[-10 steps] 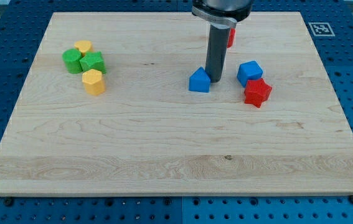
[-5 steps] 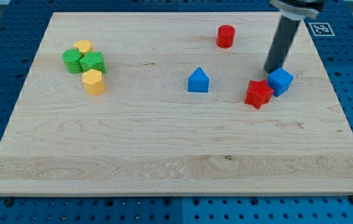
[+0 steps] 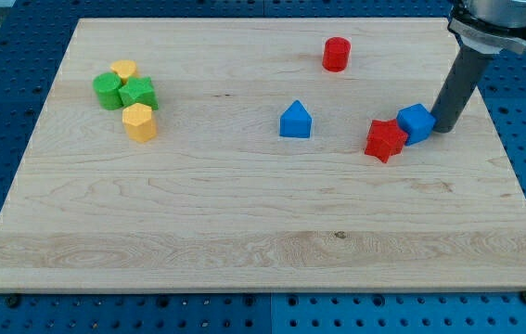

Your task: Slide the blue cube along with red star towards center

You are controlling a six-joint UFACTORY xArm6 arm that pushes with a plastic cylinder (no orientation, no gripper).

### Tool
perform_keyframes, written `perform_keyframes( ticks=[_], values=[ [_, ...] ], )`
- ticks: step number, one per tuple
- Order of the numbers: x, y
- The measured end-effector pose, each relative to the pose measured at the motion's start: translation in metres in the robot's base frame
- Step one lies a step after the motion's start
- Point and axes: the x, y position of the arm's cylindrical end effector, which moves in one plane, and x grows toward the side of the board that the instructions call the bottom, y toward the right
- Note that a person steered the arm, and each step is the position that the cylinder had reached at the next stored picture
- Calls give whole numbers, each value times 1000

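Note:
The blue cube [image 3: 416, 122] lies at the board's right side, touching the red star [image 3: 385, 139] just below and to its left. My tip [image 3: 442, 129] stands right against the blue cube's right side. The rod rises from it toward the view's top right.
A blue house-shaped block [image 3: 295, 121] sits near the board's middle. A red cylinder [image 3: 336, 54] is near the top edge. At the left, two green blocks [image 3: 123, 92] and two yellow blocks [image 3: 138, 122] are clustered. The wooden board [image 3: 244, 232] lies on a blue pegboard.
My tip swept from beside the blue house block to the right, knocking the blue cube rightward, then moved around to the cube's right side. The red star has barely moved.

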Motion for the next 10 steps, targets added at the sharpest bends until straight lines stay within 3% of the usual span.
perform_keyframes(
  ticks=[2, 4, 6, 8, 10],
  values=[
    [3, -22],
    [49, -48],
    [49, -55],
    [49, -16],
    [14, -26]
  ],
)
